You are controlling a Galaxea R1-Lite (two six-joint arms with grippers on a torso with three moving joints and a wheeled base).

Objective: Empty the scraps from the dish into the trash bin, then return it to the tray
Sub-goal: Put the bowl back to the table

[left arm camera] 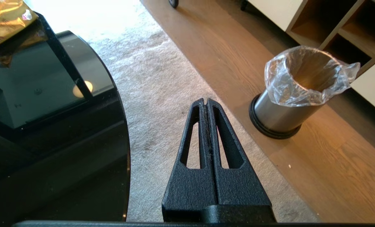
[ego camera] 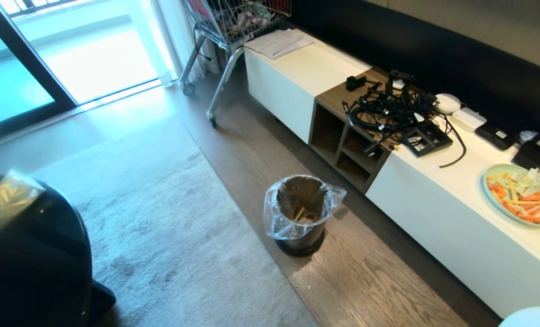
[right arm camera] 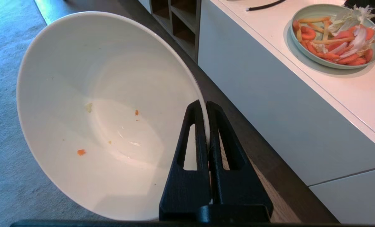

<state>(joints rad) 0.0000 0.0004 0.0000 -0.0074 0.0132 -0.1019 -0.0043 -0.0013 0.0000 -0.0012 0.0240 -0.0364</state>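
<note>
From my head, the bin (ego camera: 302, 213) stands on the wood floor ahead of me, just off the low white counter (ego camera: 456, 236), with a few orange and yellow scraps (ego camera: 302, 215) lying at its bottom. Neither arm shows here. A dark round table (ego camera: 34, 254) sits at my left; I see no tray on it from this angle, so I judge the tray lies off to that side or behind.

From my left wrist, the left tool (left arm camera: 206, 102) hangs empty with its fingers pressed together, over the rug between the table and the bin.

From my right wrist, the right tool (right arm camera: 205, 105) is clamped on the rim of the dish (right arm camera: 96, 104), one finger inside and one outside. The dish is held roughly upright, its hollow facing the camera, holding only crumbs. So the dumping looks done, and the return falls to my right arm. A green plate (right arm camera: 293, 42) of vegetables sits on the counter beyond.
</note>
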